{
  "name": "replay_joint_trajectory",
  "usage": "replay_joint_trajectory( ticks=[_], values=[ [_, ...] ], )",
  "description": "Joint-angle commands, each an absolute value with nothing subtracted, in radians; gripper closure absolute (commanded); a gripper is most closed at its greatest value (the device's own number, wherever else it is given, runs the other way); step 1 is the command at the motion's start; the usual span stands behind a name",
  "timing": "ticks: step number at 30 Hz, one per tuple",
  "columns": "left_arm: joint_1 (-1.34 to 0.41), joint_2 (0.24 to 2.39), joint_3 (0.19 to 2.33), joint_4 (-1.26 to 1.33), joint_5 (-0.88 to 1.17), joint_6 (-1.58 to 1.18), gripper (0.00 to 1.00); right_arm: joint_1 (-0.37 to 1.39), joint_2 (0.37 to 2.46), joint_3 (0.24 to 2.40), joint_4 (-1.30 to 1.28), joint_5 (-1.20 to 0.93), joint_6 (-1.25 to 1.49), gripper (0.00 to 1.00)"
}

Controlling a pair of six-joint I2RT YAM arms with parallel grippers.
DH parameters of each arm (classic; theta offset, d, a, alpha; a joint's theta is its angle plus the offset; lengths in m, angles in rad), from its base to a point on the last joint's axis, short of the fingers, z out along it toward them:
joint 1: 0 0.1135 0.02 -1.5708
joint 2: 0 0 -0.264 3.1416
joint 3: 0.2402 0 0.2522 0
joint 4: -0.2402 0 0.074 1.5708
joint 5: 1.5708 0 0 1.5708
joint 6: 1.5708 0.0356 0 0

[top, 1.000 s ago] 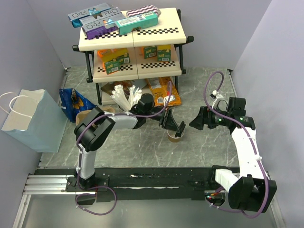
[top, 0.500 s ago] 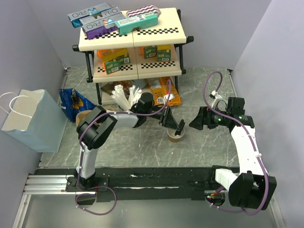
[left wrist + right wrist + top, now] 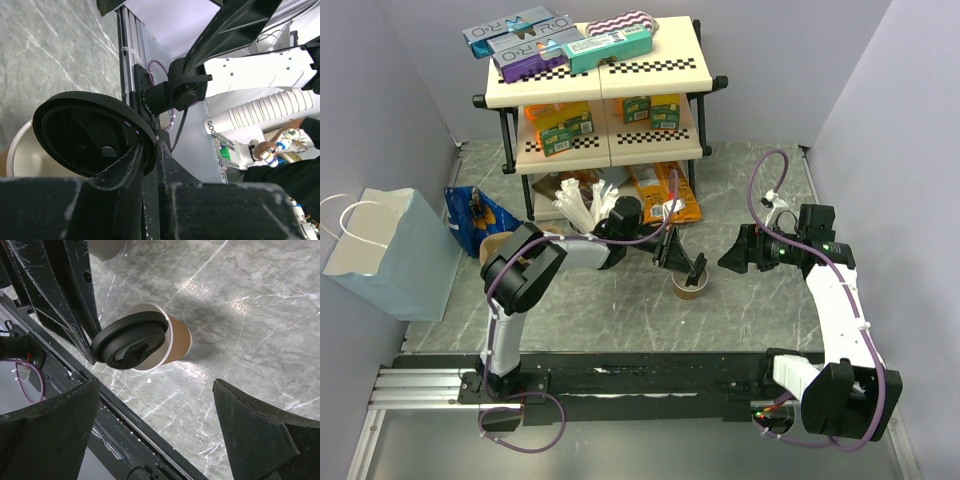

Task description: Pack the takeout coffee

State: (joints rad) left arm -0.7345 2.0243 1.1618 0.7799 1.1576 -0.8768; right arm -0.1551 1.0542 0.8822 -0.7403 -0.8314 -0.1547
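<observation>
The lid (image 3: 131, 342) is pinched by its rim in the nearly closed left end effector (image 3: 150, 150) and held tilted over the open cup (image 3: 179, 340), which stands on the bench (image 3: 260, 315). The right end effector (image 3: 732, 258) is spread wide beside the cup, with nothing held.

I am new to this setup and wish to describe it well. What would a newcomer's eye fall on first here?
First, the black lid, pinched at its rim by the left arm's fingers and tilted over the open paper cup in the middle of the table. To the cup's right, the right arm's fingers stand wide open, holding nothing. At the back stands a shelf of colourful boxes, and at the far left a pale blue paper bag.
</observation>
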Motion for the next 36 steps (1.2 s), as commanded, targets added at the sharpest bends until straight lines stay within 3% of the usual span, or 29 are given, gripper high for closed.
replay_joint_trajectory(
  ticks=[1,19,24,29,36],
  values=[
    [-0.727,2.005,1.155,0.792,1.169,-0.844,0.90,-0.158,1.051,0.880,-0.704,-0.850,-0.161,0.00],
    [-0.706,1.977,1.131,0.747,1.163,-0.812,0.72,-0.158,1.057,0.885,-0.703,-0.853,-0.155,0.00],
    [-0.683,1.960,1.124,0.727,1.160,-0.799,0.71,-0.160,1.061,0.888,-0.703,-0.854,-0.155,0.00],
    [-0.673,1.956,1.121,0.713,1.154,-0.785,0.73,-0.158,1.065,0.884,-0.696,-0.857,-0.147,0.00],
    [-0.673,1.959,1.129,0.700,1.149,-0.781,0.90,-0.158,1.068,0.888,-0.699,-0.853,-0.152,0.00]
  ],
)
